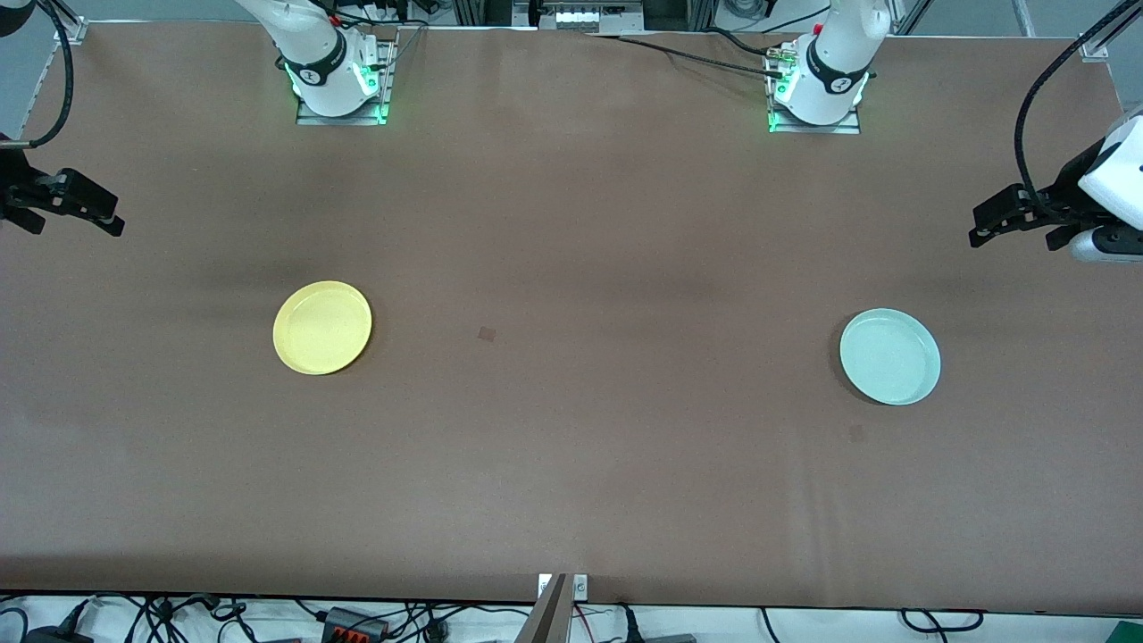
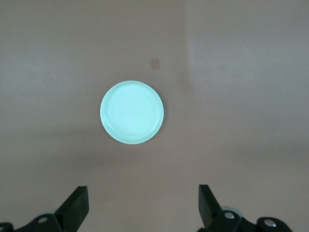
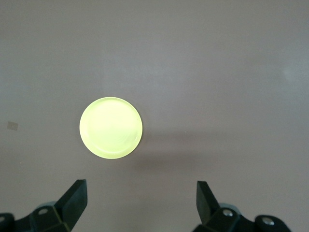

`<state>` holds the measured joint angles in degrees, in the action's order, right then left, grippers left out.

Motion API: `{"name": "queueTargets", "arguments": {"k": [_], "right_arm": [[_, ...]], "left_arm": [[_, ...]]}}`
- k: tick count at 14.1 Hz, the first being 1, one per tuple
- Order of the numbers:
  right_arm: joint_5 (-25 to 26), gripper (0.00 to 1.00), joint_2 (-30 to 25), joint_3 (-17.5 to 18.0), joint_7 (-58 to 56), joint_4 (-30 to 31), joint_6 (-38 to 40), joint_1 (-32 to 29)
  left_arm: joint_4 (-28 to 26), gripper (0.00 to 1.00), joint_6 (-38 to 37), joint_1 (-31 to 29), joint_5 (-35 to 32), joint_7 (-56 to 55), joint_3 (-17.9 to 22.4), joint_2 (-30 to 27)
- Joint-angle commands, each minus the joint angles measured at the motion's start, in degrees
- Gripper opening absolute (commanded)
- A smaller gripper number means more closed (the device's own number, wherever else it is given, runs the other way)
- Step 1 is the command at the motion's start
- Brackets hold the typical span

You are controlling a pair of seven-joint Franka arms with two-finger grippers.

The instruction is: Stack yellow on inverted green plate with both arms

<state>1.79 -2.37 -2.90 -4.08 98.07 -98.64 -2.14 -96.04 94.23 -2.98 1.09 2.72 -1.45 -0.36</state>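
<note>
Pale-yellow plate (image 1: 322, 328) and green plate (image 1: 889, 356) look light, stiff, slippery; I'd pinch their raised rims. My left pincer (image 2: 143, 205) and right pincer (image 3: 141, 200) hang wide open, empty.

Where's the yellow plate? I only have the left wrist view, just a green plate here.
Observer: The yellow plate lies toward the right arm's end of the table, well apart from the green plate.
Operator: Right gripper near it?
Observer: No. The right gripper hangs open over that end's table edge, holding nothing.
Operator: Yellow one upside down?
Observer: No, rim up.
</note>
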Motion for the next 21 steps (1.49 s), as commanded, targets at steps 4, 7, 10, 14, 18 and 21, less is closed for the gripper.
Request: {"name": "queueTargets", "arguments": {"k": [4,7,10,14,18,21], "right_arm": [[0.1,1.00,0.9,0.4,0.6,-0.4,-0.1,-1.0],[0.1,1.00,0.9,0.4,0.5,-0.4,0.0,-1.3],[0.1,1.00,0.9,0.4,0.5,-0.4,0.1,-1.2],[0.2,1.00,0.8,0.5,0.4,-0.6,0.5,-0.9],[0.1,1.00,0.6,1.1,0.5,-0.8,0.4,0.0],[0.0,1.00,0.9,1.1,0.4,-0.6,0.6,0.1]], "left_arm": [[4.0,1.00,-2.6,0.4,0.1,0.4,0.0,4.4],[4.5,1.00,-2.9,0.4,0.1,0.7,0.0,7.2],[4.0,1.00,-2.4,-0.1,0.0,0.7,0.0,10.1],[3.8,1.00,1.9,-0.3,-2.1,1.1,0.2,15.5],[3.7,1.00,8.6,-2.2,-4.0,2.6,0.2,20.7],[3.1,1.00,14.8,-5.1,-4.1,9.3,0.3,24.9]]}}
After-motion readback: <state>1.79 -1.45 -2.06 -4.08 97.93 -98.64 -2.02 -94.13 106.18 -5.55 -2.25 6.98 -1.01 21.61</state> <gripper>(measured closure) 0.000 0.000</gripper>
